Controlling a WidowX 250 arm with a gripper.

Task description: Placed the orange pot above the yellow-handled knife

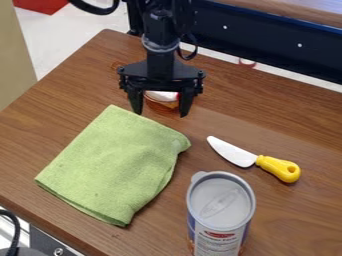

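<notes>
The black gripper [160,107] hangs over the back part of the wooden table, its two fingers spread apart. Behind and between the fingers is the orange pot [162,103], mostly hidden by the gripper; a whitish inside and a bit of orange-brown side are visible. Whether the fingers touch it I cannot tell. The yellow-handled knife [255,159] lies to the right of centre, its white blade pointing up-left and its yellow handle toward the lower right.
A folded green cloth [117,162] covers the table's left-centre. A tall can [220,210] with a grey lid stands near the front, below the knife. The wooden table [294,120] ends at a dark metal rail [267,40] along the back.
</notes>
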